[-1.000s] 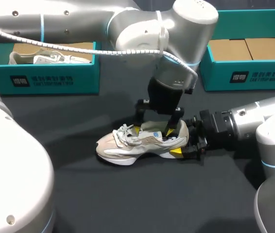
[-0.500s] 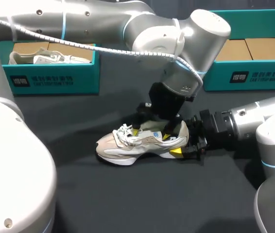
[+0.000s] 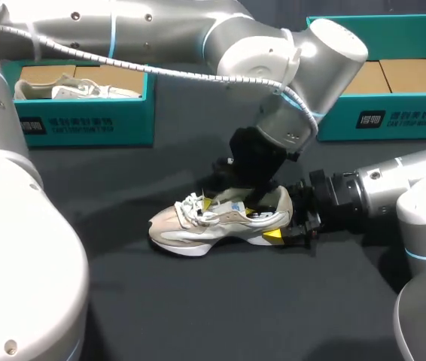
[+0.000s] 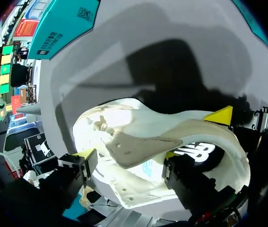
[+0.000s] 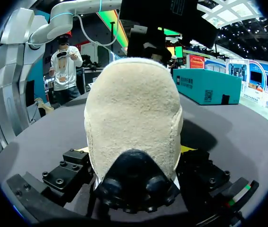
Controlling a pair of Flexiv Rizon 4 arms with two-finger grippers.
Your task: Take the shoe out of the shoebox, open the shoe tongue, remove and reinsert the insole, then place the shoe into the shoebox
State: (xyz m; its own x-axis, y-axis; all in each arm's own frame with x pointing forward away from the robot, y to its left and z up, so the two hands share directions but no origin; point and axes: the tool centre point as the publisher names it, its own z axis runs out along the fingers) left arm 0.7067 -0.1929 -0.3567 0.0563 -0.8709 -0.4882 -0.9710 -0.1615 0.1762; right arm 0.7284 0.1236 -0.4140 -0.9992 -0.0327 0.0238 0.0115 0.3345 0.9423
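Lowered, left end effector (image 3: 229, 207) seemingly spread across shoe (image 3: 190, 226) opening; right end effector (image 3: 282, 219) clamps heel.

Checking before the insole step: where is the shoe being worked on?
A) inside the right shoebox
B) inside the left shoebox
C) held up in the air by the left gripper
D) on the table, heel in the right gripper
D: the shoe lies on the table with the right gripper shut on its heel.

The beige-and-white shoe (image 3: 190, 226) (white laces, toe pointing left) stands upright on its sole, in front of and between the teal left shoebox (image 3: 85, 124) and right shoebox (image 3: 394, 120).
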